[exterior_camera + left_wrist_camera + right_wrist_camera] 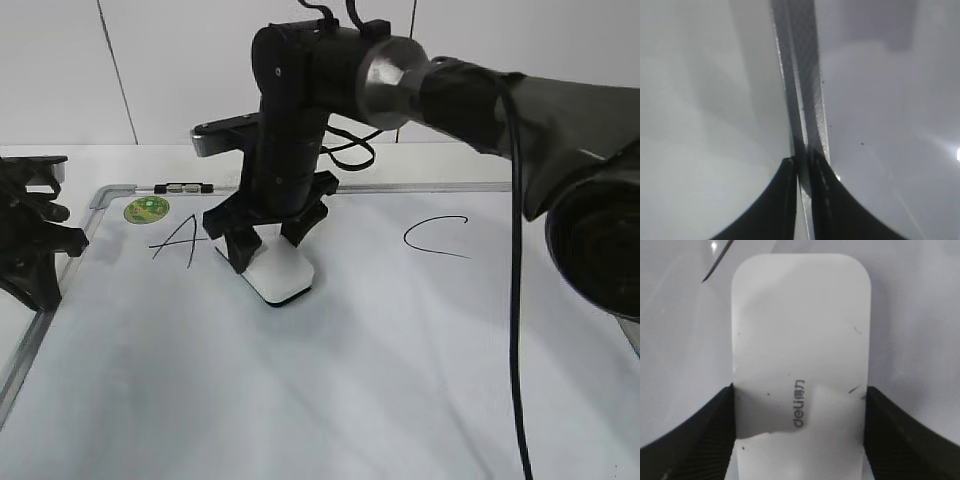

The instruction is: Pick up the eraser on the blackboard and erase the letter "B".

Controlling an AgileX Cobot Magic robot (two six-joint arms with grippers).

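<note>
The white eraser (283,277) lies flat on the blackboard (350,380), between the letter "A" (175,240) and the letter "C" (435,238). My right gripper (268,250) reaches down from above and is shut on the eraser's long sides. In the right wrist view the eraser (800,340) fills the space between the jaws (799,400), its grey marking facing up. The letter "B" does not show in any view; the eraser and gripper cover the spot between "A" and "C". My left gripper (42,292) is shut and empty at the board's left edge.
A round green sticker (147,209) sits at the board's top left corner. A small dark object (185,187) lies on the top frame. The left wrist view shows the board's grey frame (807,100) running under the shut jaws (802,162). The right arm spans the upper right.
</note>
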